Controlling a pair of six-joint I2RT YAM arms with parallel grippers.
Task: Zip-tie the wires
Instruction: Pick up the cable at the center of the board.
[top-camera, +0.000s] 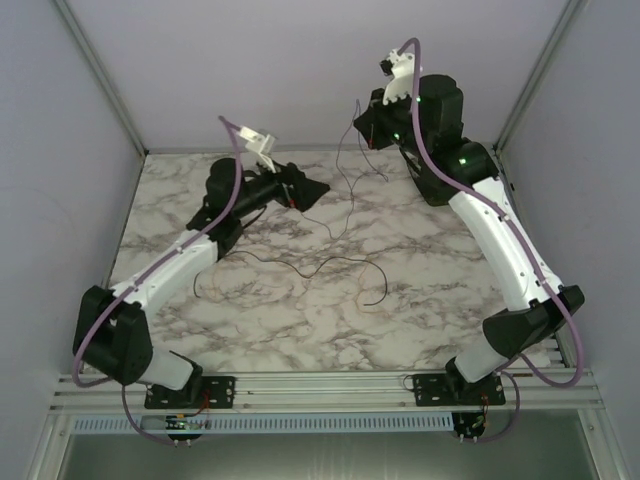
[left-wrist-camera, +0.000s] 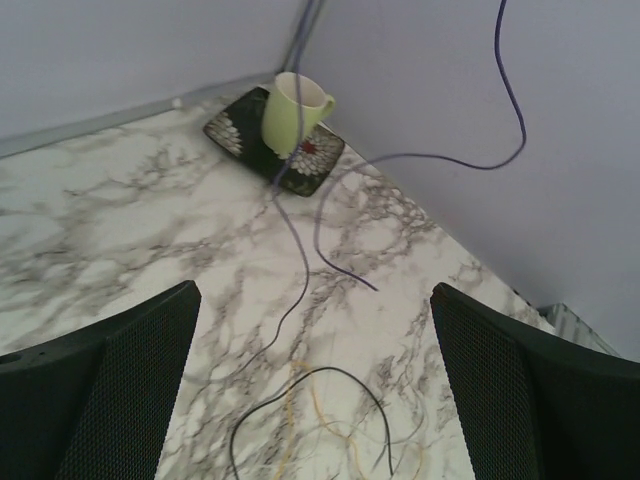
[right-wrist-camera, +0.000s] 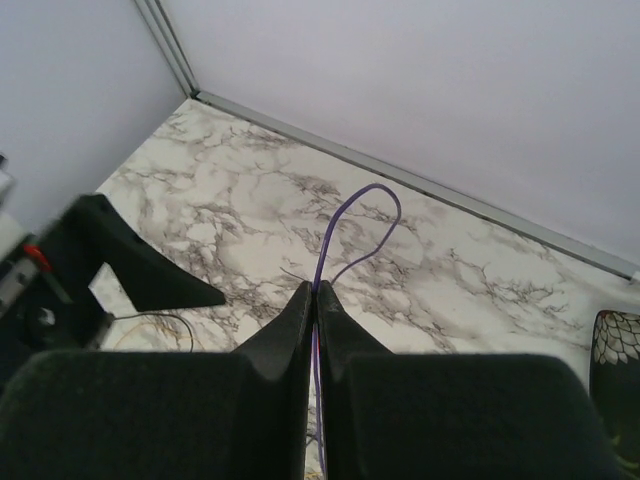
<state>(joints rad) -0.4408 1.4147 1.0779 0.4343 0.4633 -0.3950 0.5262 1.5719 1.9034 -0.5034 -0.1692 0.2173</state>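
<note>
Your right tool (right-wrist-camera: 314, 290) was pinched shut on the wires (right-wrist-camera: 330, 228), holding them up, presumably so your left tool (left-wrist-camera: 312, 300), wide open and empty, could reach the slack beneath it.

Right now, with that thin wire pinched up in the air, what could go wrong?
The right pincer is shut on hair-thin wires; a tug might slip them free. Seen from the left wrist, strands dangle in front of the mug on its plate; a swing might snag it. The left pincer is open and empty, so loops on the table may tangle.
</note>
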